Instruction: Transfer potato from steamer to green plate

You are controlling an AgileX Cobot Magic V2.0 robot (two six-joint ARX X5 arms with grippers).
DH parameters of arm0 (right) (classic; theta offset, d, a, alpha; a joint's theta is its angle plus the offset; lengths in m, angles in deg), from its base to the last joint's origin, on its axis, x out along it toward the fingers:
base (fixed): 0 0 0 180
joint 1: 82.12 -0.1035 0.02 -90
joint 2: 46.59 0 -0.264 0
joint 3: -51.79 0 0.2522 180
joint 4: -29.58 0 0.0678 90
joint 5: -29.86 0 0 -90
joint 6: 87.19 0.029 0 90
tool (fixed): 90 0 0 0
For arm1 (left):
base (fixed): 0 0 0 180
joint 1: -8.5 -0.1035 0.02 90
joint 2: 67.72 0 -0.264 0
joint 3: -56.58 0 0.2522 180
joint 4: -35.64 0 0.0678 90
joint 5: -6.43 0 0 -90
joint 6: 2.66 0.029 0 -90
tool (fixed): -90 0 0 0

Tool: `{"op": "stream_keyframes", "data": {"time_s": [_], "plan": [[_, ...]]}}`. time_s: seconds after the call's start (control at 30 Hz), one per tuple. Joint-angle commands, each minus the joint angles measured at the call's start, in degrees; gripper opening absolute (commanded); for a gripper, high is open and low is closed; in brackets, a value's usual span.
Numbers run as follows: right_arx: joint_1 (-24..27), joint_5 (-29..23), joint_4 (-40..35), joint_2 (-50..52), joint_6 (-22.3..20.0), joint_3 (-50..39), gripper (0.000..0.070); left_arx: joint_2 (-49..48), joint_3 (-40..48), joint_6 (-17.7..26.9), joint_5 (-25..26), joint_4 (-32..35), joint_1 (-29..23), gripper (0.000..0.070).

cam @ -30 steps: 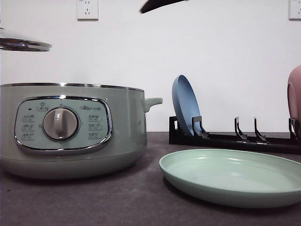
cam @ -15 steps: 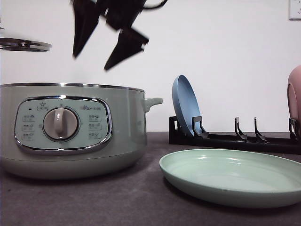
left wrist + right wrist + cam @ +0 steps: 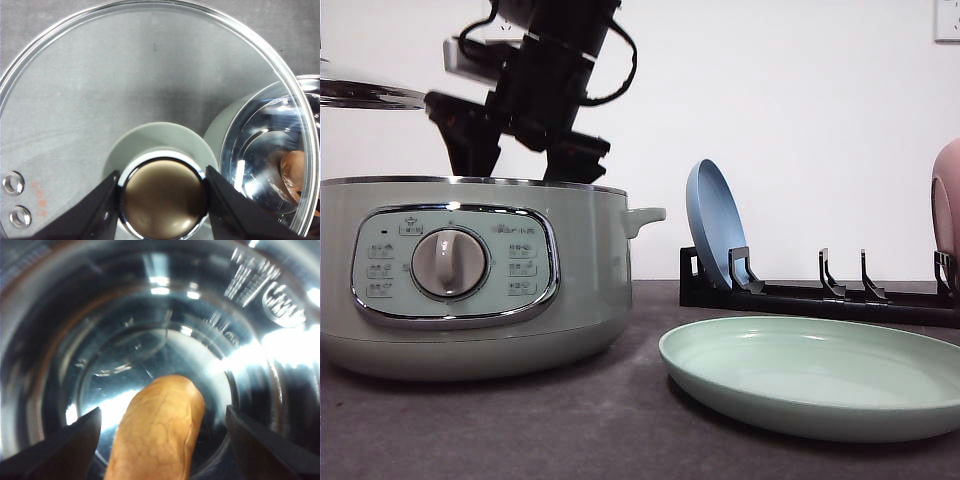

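Steamer (image 3: 470, 275) stands at the left of the table (image 3: 570, 430) in the front view, dial panel facing the camera, side handle pointing right, top uncovered. The right gripper (image 3: 515, 165) reaches down from above into the pot mouth; its two dark fingers are spread apart and their tips drop behind the chrome rim. The glass lid (image 3: 370, 95) is held level in the air at the far left edge, above the pot and clear of it. The green plate (image 3: 815, 375) lies flat on the table to the right of the steamer, apart from it, nothing on it. Behind it a black rack (image 3: 820, 295) carries an upright blue plate (image 3: 715, 225) and, at the right edge, a pink plate (image 3: 947, 205).

Left wrist view: the left gripper (image 3: 162, 195) is closed on the chrome-topped knob (image 3: 162, 197) of the lid (image 3: 150, 75), one finger pressed against each side. Through the glass, the open pot (image 3: 265, 155) and part of the potato (image 3: 297, 172) inside it are seen.

Right wrist view: the right gripper (image 3: 162, 440) is wide open inside the shiny bowl (image 3: 160, 315). The potato (image 3: 160, 427) lies on the bowl floor between the two fingers, neither finger touching it.
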Motion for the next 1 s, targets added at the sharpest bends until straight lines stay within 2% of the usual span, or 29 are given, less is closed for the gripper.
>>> {"op": "stream_keyframes", "data": {"time_s": [0.0, 0.97], "plan": [[-0.7, -0.2, -0.4, -1.6, -0.3, 1.7, 0.0496, -0.3, -2.5, -0.1, 0.3, 1.7, -0.2, 0.0001], [-1.4, 0.0, 1.9, -4.7, 0.1, 1.6, 0.0490, -0.3, -2.5, -0.1, 0.3, 1.7, -0.2, 0.0001]]}}
